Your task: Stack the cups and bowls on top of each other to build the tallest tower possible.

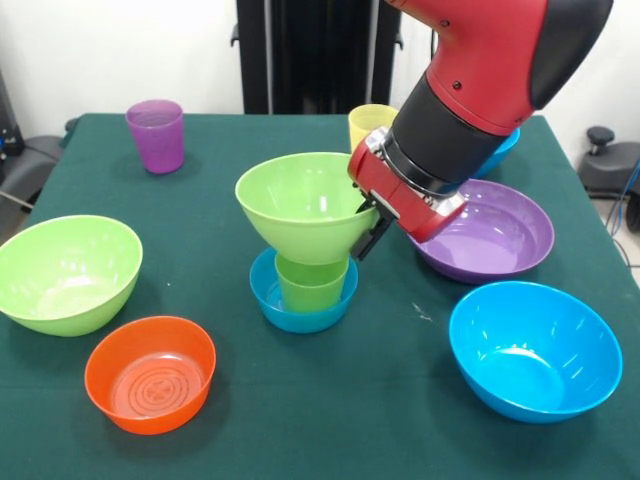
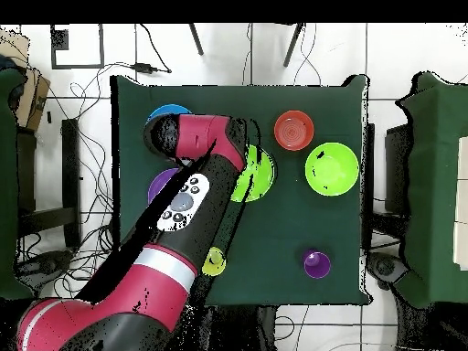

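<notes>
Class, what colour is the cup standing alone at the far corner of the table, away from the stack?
Purple; the purple cup shows best in the front view.

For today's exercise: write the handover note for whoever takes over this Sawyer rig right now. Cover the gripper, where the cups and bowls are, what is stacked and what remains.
Gripper: holding the rim of the lime green bowl being placed on top of the tower.
Tower: small blue bowl at the base, green cup in it, the lime green bowl being placed on the cup.
Loose: purple cup far corner, yellow cup behind the arm, second lime green bowl, orange bowl, large blue bowl, purple bowl, another blue bowl mostly hidden.
Done: two levels, the third being placed. Left: release, then alternate remaining cups and bowls.
</notes>
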